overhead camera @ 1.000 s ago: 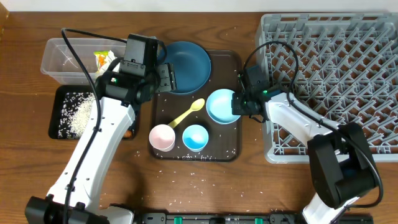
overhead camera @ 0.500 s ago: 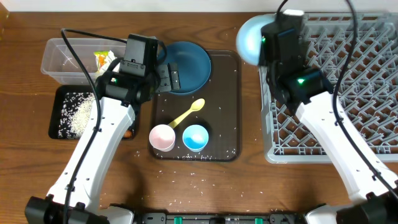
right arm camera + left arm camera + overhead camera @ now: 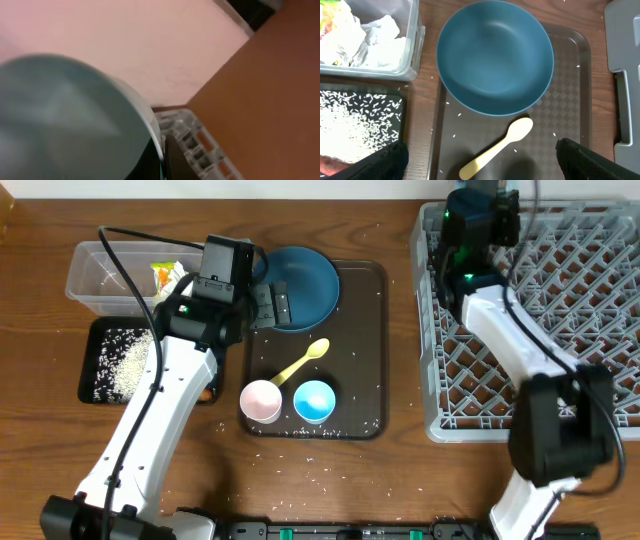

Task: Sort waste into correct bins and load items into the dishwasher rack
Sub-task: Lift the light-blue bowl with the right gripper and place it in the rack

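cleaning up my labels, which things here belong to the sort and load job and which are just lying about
Job: dark blue dish, yellow spoon, pink cup, blue cup, pale bowl, tissues in clear tub, rice in black tray, grey rack.
Lying about: brown serving tray, wooden table.
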Robot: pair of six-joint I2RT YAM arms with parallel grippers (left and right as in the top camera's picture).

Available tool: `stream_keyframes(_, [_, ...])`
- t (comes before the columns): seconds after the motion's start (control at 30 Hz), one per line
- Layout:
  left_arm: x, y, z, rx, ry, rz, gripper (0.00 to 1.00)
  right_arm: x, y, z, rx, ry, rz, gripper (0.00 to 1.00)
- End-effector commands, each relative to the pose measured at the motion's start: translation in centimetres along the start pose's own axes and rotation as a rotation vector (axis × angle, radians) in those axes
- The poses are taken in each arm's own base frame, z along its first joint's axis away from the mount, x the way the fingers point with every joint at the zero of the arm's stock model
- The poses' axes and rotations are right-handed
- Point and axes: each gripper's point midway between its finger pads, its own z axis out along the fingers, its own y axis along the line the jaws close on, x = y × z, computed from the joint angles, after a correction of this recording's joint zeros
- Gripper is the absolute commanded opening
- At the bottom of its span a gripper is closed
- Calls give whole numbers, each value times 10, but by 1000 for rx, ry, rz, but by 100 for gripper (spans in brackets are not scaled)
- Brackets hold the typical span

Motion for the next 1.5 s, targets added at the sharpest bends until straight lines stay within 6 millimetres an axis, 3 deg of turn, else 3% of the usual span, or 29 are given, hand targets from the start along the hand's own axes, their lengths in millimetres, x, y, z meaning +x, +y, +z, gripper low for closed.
stream_keyframes(0.0, [3, 5, 5, -20, 13, -4, 96, 21, 19, 11, 18, 22, -241, 1])
stream_keyframes(0.13, [3, 5, 5, -20, 13, -4, 96, 44, 39, 18, 10, 51, -334, 1])
stream_keyframes(0.33, [3, 5, 5, -20, 13, -4, 96, 71, 49, 23, 43, 109, -385, 1])
stream_keyframes(0.67, [3, 5, 5, -20, 13, -4, 97, 74, 52, 18, 40, 121, -410, 1])
stream_keyframes(0.9, [3, 5, 5, -20, 13, -4, 97, 79, 40, 30, 65, 137, -395, 1])
stream_keyframes(1.17, [3, 5, 5, -20, 13, -4, 97, 94, 74, 17, -91, 147, -521, 1])
stream_keyframes(1.4, [3, 5, 5, -20, 13, -4, 97, 99, 88, 2, -130, 154, -580, 1])
stream_keyframes(1.47, [3, 5, 5, -20, 13, -4, 97, 102, 91, -2, -145, 162, -606, 10])
